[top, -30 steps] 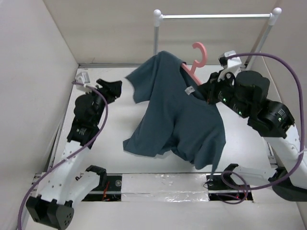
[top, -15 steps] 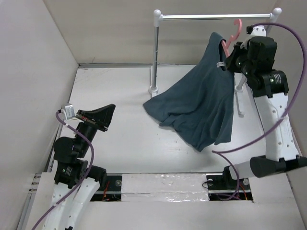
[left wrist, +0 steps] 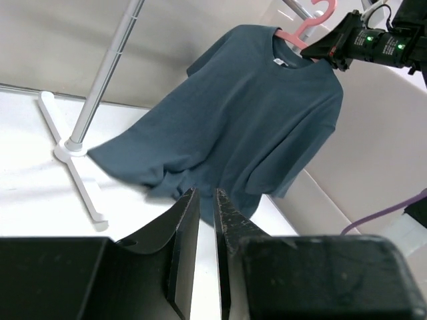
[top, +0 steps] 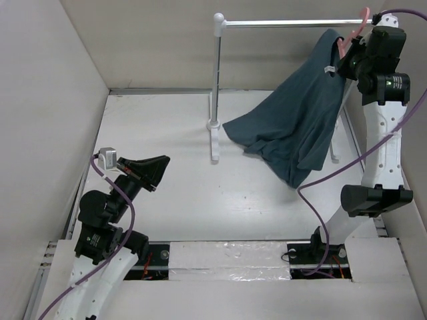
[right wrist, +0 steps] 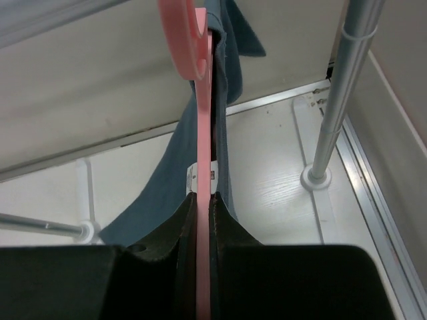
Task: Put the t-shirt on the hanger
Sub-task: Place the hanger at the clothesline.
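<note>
The right gripper [right wrist: 201, 200] has its jaws clamped on the pink hanger [right wrist: 203, 133], held high beside the rack's silver bar [top: 287, 23]. The t-shirt [top: 300, 120] hangs from the hanger, draping down toward the desk [top: 167, 120]. The left gripper [left wrist: 205, 200] is held well above the desk and well apart, its jaws almost together.

Between the right fingers [right wrist: 185, 253], high at the far right: the hanger [right wrist: 204, 133], hook above and beyond them by the right end of the rack [top: 287, 23] bar. On that hanger, the t-shirt [top: 300, 127], draped below and to the left of those fingers, down toward the table [top: 173, 140]. Ahead of the left fingers [left wrist: 181, 253], at the near left and well apart: the same t-shirt, with the rack's left post and foot on the table to their front left.
</note>
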### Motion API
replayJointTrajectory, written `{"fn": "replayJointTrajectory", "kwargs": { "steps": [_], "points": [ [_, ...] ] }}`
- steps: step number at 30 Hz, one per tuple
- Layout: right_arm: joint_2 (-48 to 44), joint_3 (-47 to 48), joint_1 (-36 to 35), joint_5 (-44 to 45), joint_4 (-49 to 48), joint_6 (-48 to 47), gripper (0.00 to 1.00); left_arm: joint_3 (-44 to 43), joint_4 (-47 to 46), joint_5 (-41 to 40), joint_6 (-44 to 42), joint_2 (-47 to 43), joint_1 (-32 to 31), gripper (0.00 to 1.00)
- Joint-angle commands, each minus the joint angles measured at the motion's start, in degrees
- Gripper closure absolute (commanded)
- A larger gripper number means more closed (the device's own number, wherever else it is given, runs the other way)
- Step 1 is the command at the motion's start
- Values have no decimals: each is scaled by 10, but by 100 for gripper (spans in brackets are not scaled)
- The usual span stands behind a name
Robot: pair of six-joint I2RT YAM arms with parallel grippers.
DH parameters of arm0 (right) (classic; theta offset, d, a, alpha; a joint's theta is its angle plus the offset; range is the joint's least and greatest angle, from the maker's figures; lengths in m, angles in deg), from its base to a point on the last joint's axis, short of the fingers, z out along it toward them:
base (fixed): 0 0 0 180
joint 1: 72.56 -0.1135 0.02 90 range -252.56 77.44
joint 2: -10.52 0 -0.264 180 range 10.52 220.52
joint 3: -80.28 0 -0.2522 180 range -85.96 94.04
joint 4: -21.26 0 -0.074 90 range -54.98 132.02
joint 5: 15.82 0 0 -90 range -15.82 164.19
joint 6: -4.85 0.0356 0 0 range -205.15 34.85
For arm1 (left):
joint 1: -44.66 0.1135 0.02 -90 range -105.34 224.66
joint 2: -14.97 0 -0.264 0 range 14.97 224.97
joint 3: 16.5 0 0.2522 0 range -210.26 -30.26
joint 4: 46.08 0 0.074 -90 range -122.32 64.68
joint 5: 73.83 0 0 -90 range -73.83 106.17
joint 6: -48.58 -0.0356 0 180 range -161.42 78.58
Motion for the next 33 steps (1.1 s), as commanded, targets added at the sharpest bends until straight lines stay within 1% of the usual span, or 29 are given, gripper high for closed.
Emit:
{"fn": "replayJointTrajectory", "kwargs": {
  "steps": [1,5,8,10,11,14,15,19,20,21,23,24,25,26,27,28,29,30,32,33],
  "points": [
    [-2,37,21,-10,-62,2,100,3,-19,13,-11,-7,-5,88],
    [40,81,41,-30,-54,-2,100,13,-31,18,-5,-6,-5,85],
    [68,93,55,-43,-57,-3,100,19,-40,21,0,-6,-5,83],
    [75,82,55,-48,-63,-3,100,21,-43,21,2,-4,-5,83],
    [75,72,55,-49,-72,-2,100,21,-42,23,3,-3,-5,83],
    [54,4,60,-49,-109,2,100,23,-42,21,3,-3,-5,83],
    [47,-32,60,-49,-117,3,100,21,-41,21,3,-1,-5,83],
    [9,-107,66,-49,-163,16,100,21,-41,21,2,1,-5,82],
    [3,-117,72,-69,-173,24,100,21,-41,20,3,1,-5,81],
    [-8,-123,72,-69,-176,28,93,21,-41,19,3,4,-5,79],
    [-15,-134,72,-66,-181,36,76,18,-39,18,2,6,-5,74],
    [-25,-137,72,-68,-184,41,61,14,-34,12,1,7,-5,69],
    [-33,-142,72,-71,-186,45,54,14,-31,11,1,8,-5,66],
    [-40,-152,72,-70,-190,55,49,13,-30,8,0,8,-5,63],
    [-50,-163,72,-68,-195,61,39,14,-29,6,0,7,-5,56],
    [-79,-175,72,-65,-202,66,33,14,-29,5,0,8,-5,53],
    [-96,-206,72,-58,-222,77,29,13,-30,5,0,8,-5,49],
    [-114,-223,72,-57,-235,84,0,10,-28,2,0,8,-5,44],
    [-172,-259,66,-59,-270,102,0,6,-25,-2,-4,9,-5,40],
    [-197,-306,59,-59,-284,106,0,4,-24,-2,-5,11,-5,36]
  ]
}}
